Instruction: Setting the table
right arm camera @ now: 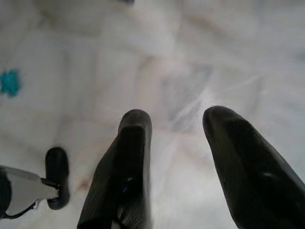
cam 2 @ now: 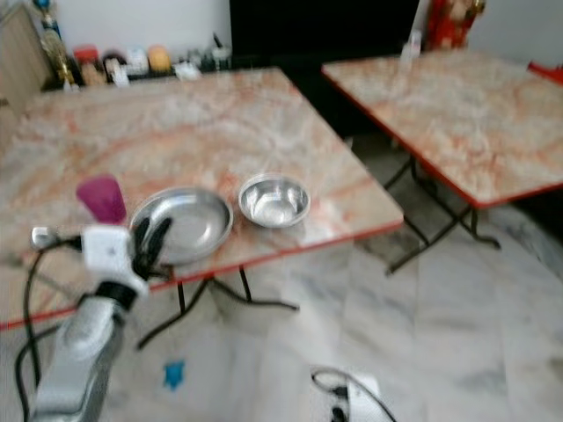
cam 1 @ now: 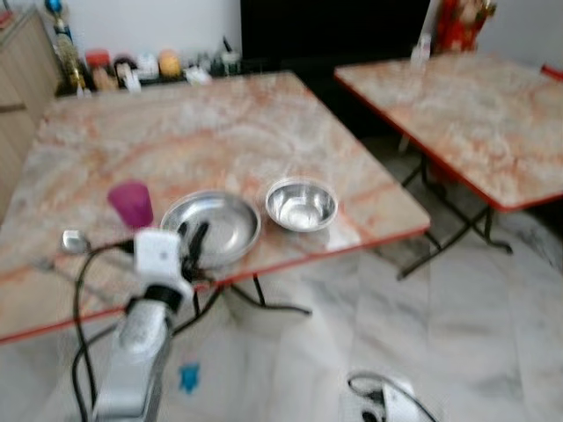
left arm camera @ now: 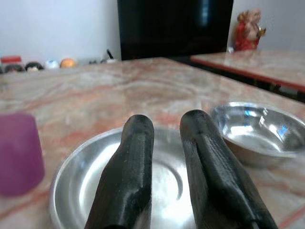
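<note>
No writing or label can be read anywhere; the head views are blurred. The largest thing is the near table [cam 1: 202,132], a square top of pink-orange marbled pattern with a red edge, on dark folding legs. A second table [cam 1: 475,114] of the same pattern stands apart to its right, across a gap of pale marbled floor [cam 1: 440,334]. Beyond the far edge of the near table sits a row of small jars [cam 1: 132,69], too blurred to tell apart.

Near the front edge of the near table lies a shallow steel plate [cam 1: 215,224], round and shiny with a raised rim. Just beside it on the right, a little apart, stands a smaller, deeper steel bowl [cam 1: 302,205]. To the plate's left is a purple cup [cam 1: 130,203], upright and opaque. A spoon [cam 1: 74,240] lies on the table near the cup.

The left gripper [left arm camera: 164,143] hangs over the plate's near rim, its two black fingers [left arm camera: 131,167] slightly parted and holding nothing. The right gripper [right arm camera: 178,143] points down at the floor, fingers spread apart and empty, beside a small blue mark [right arm camera: 9,82].
</note>
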